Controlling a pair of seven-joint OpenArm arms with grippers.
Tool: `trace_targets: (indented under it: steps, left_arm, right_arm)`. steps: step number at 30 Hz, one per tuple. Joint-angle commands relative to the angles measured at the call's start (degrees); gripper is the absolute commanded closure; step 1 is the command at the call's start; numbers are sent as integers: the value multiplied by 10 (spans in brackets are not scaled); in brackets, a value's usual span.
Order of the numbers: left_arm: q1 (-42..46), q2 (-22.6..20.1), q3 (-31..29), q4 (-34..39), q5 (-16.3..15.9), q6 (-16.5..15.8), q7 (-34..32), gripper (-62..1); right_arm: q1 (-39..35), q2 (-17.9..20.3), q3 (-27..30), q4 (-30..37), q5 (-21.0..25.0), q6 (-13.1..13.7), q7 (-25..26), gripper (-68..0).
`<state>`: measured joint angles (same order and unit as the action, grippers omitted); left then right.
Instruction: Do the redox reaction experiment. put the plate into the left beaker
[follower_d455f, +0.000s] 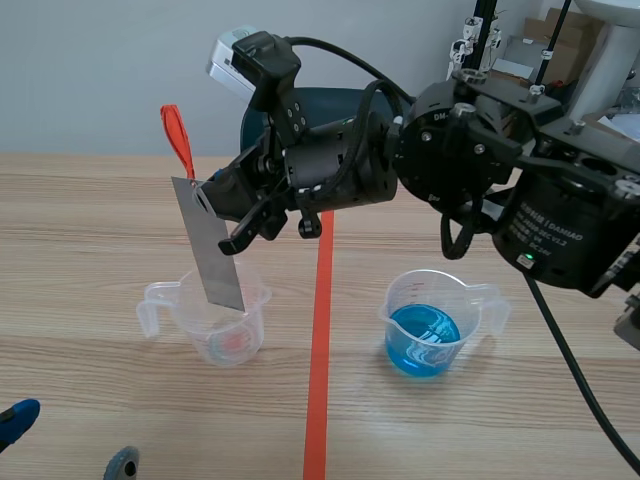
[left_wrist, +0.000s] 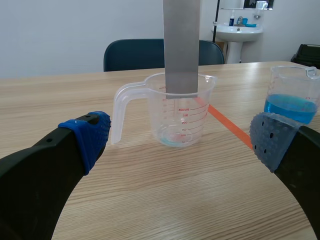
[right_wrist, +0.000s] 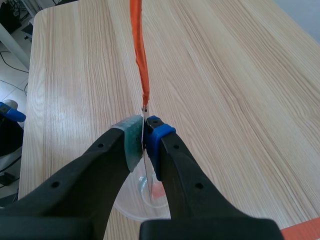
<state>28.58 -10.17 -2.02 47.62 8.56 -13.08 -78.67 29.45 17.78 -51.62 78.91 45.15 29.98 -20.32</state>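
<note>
Left gripper (follower_d455f: 68, 442): low at the near left corner of the pale wooden table (follower_d455f: 80, 230). Its fingers are spread wide and hold nothing. One has a blue pad (left_wrist: 90, 134), the other a grey dotted pad (left_wrist: 272, 137).

Left beaker (follower_d455f: 200, 330): a clear plastic measuring jug with red scale marks, upright on the table left of the centre line, its handle pointing left. A thin film of pale liquid lies at its bottom. In the left wrist view it stands ahead of the open fingers and apart from them.

Plate (follower_d455f: 212, 250): a long, flat grey metal strip hanging over the left beaker, a little tilted with its top leaning left. Its lower end dips just inside the rim, well above the liquid. Whether it touches the wall, I cannot tell.

Orange-red tag (follower_d455f: 178, 135): a narrow strip on the plate's top end, sticking up past the fingers.

Right gripper (right_wrist: 144, 132): pinched tight on the upper part of the plate, one pad on each face, directly above the left beaker.

Right arm (follower_d455f: 450, 160): comes in from the right, raised, and reaches across the middle.

Tape line (follower_d455f: 320, 340): an orange-red stripe running near to far between the two beakers.

Right beaker (follower_d455f: 440, 310): a matching clear jug right of the line, handle to the right, holding bright blue liquid (follower_d455f: 423, 340).
</note>
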Motion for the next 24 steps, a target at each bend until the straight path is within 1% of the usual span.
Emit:
trace_targets:
  steps: [1, 6, 10, 16, 20, 24]
  left_arm:
    - [0, -5, -2, 8, -4, 0, -8, -587]
    - [0, -5, -2, 8, -4, 0, -8, -587]
    - [0, -5, -2, 8, -4, 0, -8, -587]
    - [0, -5, -2, 8, -4, 0, -8, -587]
    - [0, -5, -2, 8, -4, 0, -8, -587]
    - [0, -5, -2, 8, -4, 0, -8, -587]
  right_arm:
    - [7, -3, -1, 1, 3, 0, 17, -6]
    - [7, -5, -2, -18, -4, 0, 35, -6]
    - [7, -22, -2, -47, -47, 0, 47, -6]
    - [7, -48, -2, -97, -75, 4, 57, -6]
    - [7, -51, -2, -106, -77, 25, 73, -6]
    - [7, -51, -2, -107, -77, 26, 78, -6]
